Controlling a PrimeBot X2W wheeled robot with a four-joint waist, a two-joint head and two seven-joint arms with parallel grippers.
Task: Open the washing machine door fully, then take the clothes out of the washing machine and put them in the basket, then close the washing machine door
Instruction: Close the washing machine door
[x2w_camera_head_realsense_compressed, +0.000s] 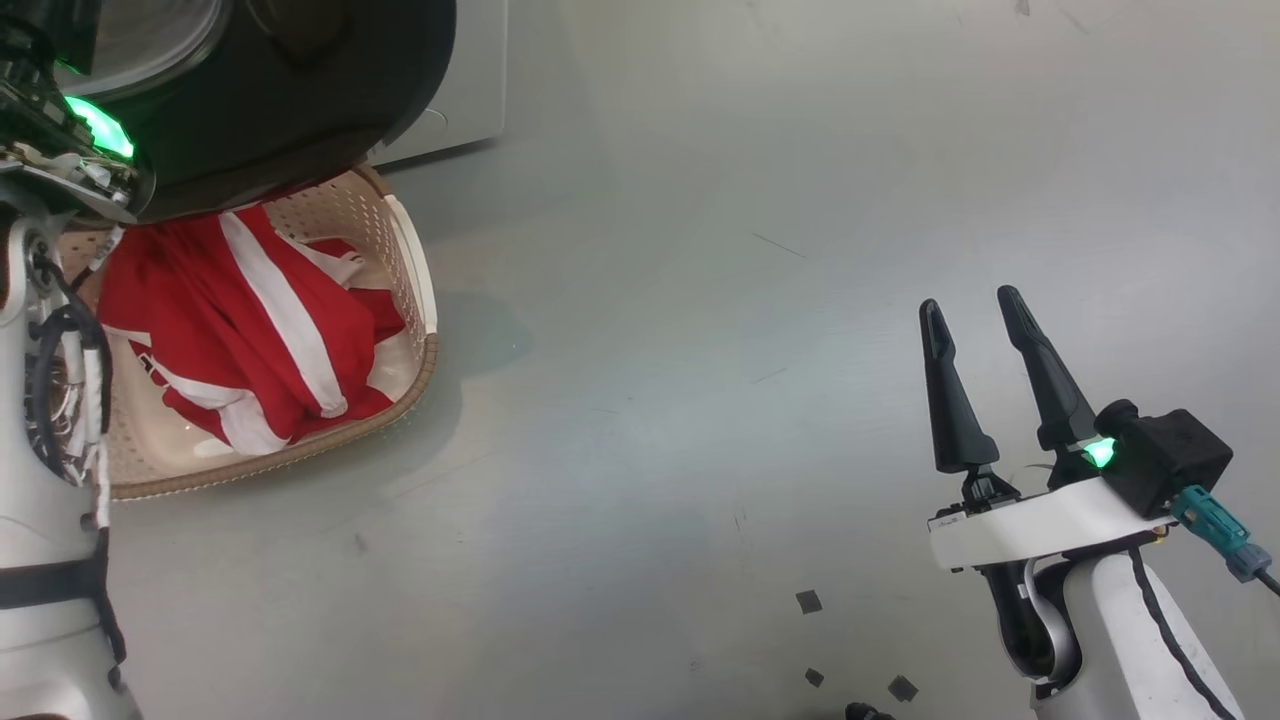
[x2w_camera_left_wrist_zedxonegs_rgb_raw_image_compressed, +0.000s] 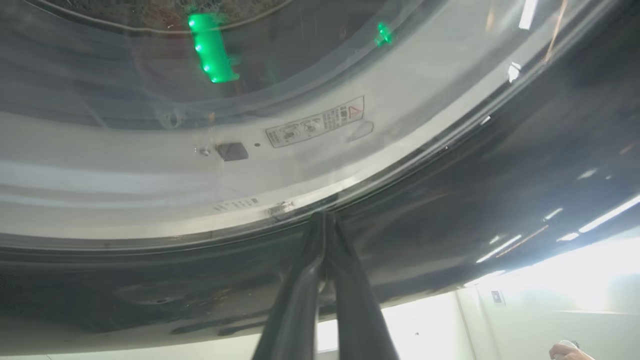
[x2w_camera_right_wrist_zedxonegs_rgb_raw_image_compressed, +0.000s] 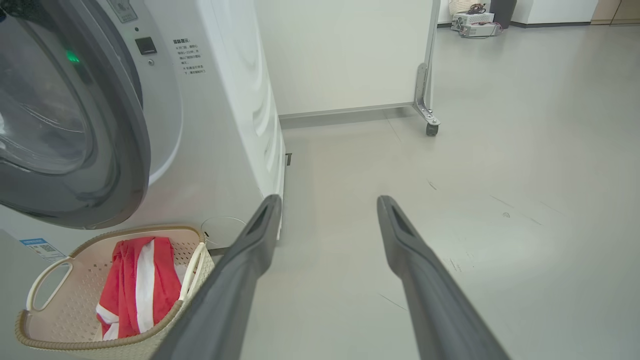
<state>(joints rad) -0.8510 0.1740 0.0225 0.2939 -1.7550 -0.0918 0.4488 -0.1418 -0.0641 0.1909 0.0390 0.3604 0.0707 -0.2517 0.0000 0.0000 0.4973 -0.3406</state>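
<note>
**Head view.** The washing machine door (x2w_camera_head_realsense_compressed: 330, 90) is seen at the upper left, its glossy black rim hanging over the far end of the basket (x2w_camera_head_realsense_compressed: 425, 300). The basket is set on the grey floor (x2w_camera_head_realsense_compressed: 700, 300) just in front of the washing machine (x2w_camera_head_realsense_compressed: 470, 90), whose white corner is glimpsed behind the door. The clothes (x2w_camera_head_realsense_compressed: 250, 330), red with broad white stripes, are heaped inside the basket. The left arm (x2w_camera_head_realsense_compressed: 40, 560) is seen along the left edge, its green-lit wrist up by the door rim. The right gripper (x2w_camera_head_realsense_compressed: 968, 300) is held at the lower right, well apart from the basket. Its fingers are spread wide and nothing is gripped.

**Left wrist view.** The left gripper (x2w_camera_left_wrist_zedxonegs_rgb_raw_image_compressed: 324, 216) is seen with both fingers pressed together and nothing caught between them. The tips are placed at the door's black rim, just where it meets a pale inner ring. Whether it is actually touched cannot be told. A small warning label (x2w_camera_left_wrist_zedxonegs_rgb_raw_image_compressed: 315, 122) is noted on that ring, and green light is reflected in the glass above.

**Right wrist view.** The right gripper's fingers are seen wide apart over bare floor, empty. The washing machine is placed to the left, with the door's dark rim and glass at its front. How far the door stands open cannot be judged here. The basket is found below the door, close to the machine's foot, with the clothes lying in it. A white wheeled panel (x2w_camera_right_wrist_zedxonegs_rgb_raw_image_compressed: 350, 55) is noted behind the machine.
</note>
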